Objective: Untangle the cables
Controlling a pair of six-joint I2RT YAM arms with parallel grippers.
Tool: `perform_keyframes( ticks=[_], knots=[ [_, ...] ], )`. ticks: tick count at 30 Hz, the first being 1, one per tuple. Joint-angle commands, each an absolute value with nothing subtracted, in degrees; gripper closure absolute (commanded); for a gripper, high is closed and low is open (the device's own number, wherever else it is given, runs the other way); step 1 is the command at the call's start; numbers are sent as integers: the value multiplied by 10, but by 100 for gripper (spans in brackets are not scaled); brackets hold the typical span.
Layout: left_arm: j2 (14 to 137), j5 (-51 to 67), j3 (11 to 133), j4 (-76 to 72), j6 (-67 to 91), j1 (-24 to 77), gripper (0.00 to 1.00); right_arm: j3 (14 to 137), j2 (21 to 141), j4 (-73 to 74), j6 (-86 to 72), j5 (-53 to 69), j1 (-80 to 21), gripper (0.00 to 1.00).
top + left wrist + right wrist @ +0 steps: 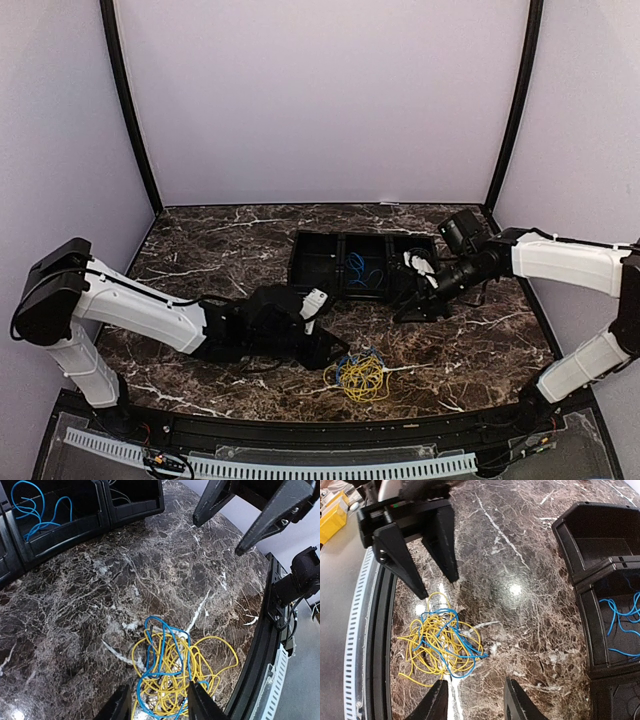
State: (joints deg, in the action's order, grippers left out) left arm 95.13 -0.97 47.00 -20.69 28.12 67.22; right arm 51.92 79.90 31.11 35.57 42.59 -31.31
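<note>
A tangle of yellow and blue cables [361, 376] lies on the marble table near the front edge. It also shows in the left wrist view [172, 672] and the right wrist view [440, 642]. My left gripper [338, 354] is open and empty, just left of the tangle and low over it [159, 704]. My right gripper [407, 314] is open and empty, above the table between the tangle and the black tray [313, 262]. A separate blue cable [357, 270] lies in the tray's middle compartment. Thin dark wires [121, 496] show in the right compartment.
The three-compartment tray stands at the table's middle back, its wall in the left wrist view [65, 540] and the right wrist view [580, 555]. The black table rim [260, 645] runs just in front of the tangle. Purple walls enclose the table.
</note>
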Motion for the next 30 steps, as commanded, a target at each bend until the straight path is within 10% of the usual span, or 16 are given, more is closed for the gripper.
perform_keyframes(
  ticks=[1, 12, 30],
  knots=[
    [975, 75, 513, -109, 278, 637, 61, 521, 806, 309, 389, 473, -321, 60],
    [1037, 191, 569, -79, 188, 625, 51, 522, 825, 314, 399, 454, -333, 59],
    [1074, 152, 595, -73, 170, 625, 86, 523, 837, 317, 403, 446, -333, 59]
  ],
)
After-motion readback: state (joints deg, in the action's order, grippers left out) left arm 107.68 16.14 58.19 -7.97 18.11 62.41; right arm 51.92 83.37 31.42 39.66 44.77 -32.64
